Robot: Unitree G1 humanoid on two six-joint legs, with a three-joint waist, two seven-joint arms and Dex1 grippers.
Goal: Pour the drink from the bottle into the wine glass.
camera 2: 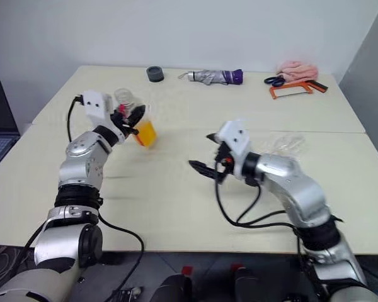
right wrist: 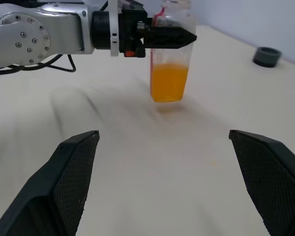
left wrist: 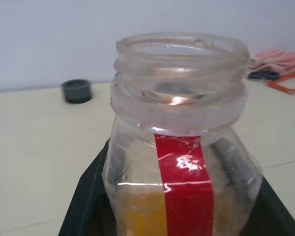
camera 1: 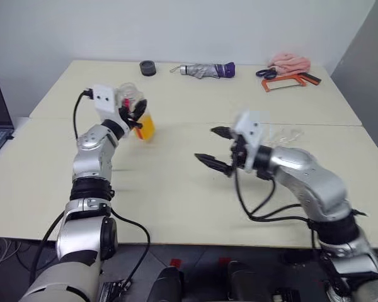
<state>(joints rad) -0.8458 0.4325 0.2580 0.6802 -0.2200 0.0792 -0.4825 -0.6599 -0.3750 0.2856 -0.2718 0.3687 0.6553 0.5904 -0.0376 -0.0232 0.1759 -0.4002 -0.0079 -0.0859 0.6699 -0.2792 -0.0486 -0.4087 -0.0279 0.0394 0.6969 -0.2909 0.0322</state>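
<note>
Left end effector (right wrist: 169, 35) clamped on uncapped bottle (right wrist: 170, 59), drink (right wrist: 169, 82) inside; right end effector (camera 1: 218, 148) gaping wide, empty, nearby. Could spill through tilting or a knock.

The bottle (right wrist: 170, 59) is see-through with a red strip down its side. The drink (right wrist: 169, 82) inside is bright orange-yellow. The table (camera 1: 176, 189) is pale cream. The grippers' fingers (right wrist: 71, 167) are black, and the arms are shiny silver. Far back lie a grey and purple umbrella (camera 1: 206, 70), a pink cloth (camera 1: 291, 62) and an orange saw (camera 1: 283, 82).
</note>
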